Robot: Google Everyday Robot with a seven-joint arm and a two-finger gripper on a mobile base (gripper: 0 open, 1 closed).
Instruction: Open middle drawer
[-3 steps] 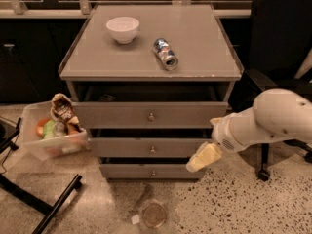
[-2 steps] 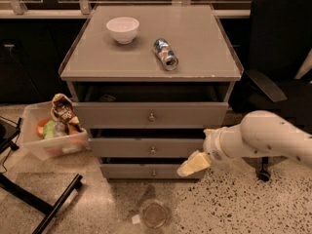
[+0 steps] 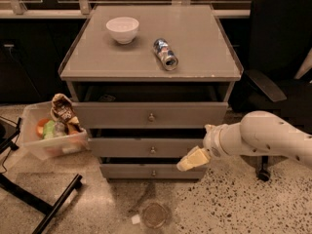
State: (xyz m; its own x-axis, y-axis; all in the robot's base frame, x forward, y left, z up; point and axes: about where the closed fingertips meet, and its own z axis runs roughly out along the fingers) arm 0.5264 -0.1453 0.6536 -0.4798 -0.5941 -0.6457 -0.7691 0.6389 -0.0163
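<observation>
At the cabinet point(image 3: 204, 48), approach step: my gripper point(image 3: 192, 159) (aperture: fully open) sits right of the middle drawer point(image 3: 117, 147) knob point(image 3: 153, 150); next, align leftward.

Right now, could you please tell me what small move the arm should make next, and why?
Probably slide the gripper left and slightly up toward the small round knob on the middle drawer. The gripper hangs to the right of that knob, in front of the drawer's lower edge, and does not touch it, so nothing is held to pull with.
</observation>
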